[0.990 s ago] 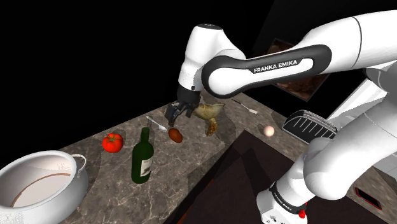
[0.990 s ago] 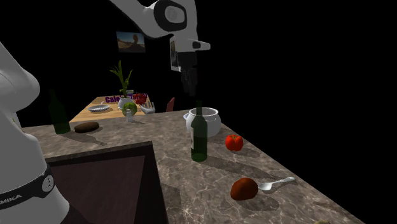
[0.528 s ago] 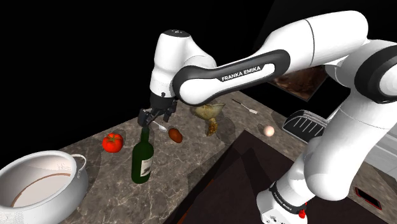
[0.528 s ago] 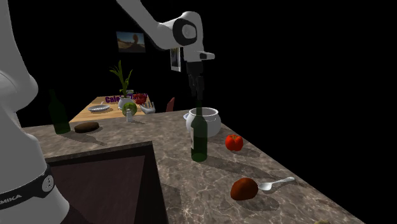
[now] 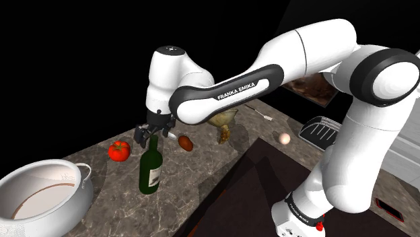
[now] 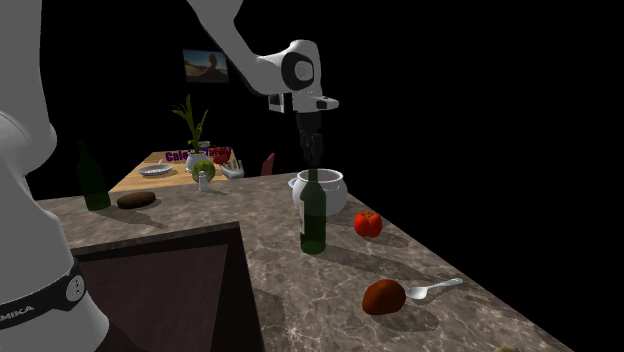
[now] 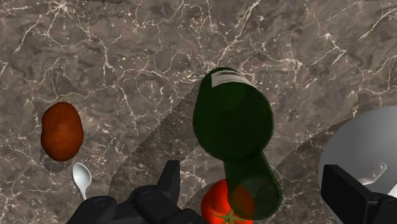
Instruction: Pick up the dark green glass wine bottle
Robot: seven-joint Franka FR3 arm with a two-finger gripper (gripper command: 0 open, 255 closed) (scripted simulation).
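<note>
The dark green wine bottle (image 5: pixel 150 170) stands upright on the marble counter (image 5: pixel 202 165), with a pale label on its side. My gripper (image 5: pixel 149 133) hangs open right over its mouth, fingertips just above the neck. In the second exterior view the gripper (image 6: pixel 312 152) is straight above the bottle (image 6: pixel 314 218). In the wrist view the bottle (image 7: pixel 232 118) is seen from above, its neck rising between my spread fingers (image 7: pixel 170 182) without touching them; the gripper (image 7: pixel 257 193) holds nothing.
A red tomato (image 5: pixel 119 150) and a large white pot (image 5: pixel 42 195) lie on the shoulder view's left of the bottle. A brown potato (image 5: pixel 186 143) and a spoon (image 5: pixel 165 132) lie on the other side. A dark sink recess (image 5: pixel 269 182) opens beside the counter.
My gripper has travelled toward the shoulder view's left and come down, from over the potato and spoon to just above the bottle's mouth. The bottle has not moved.
</note>
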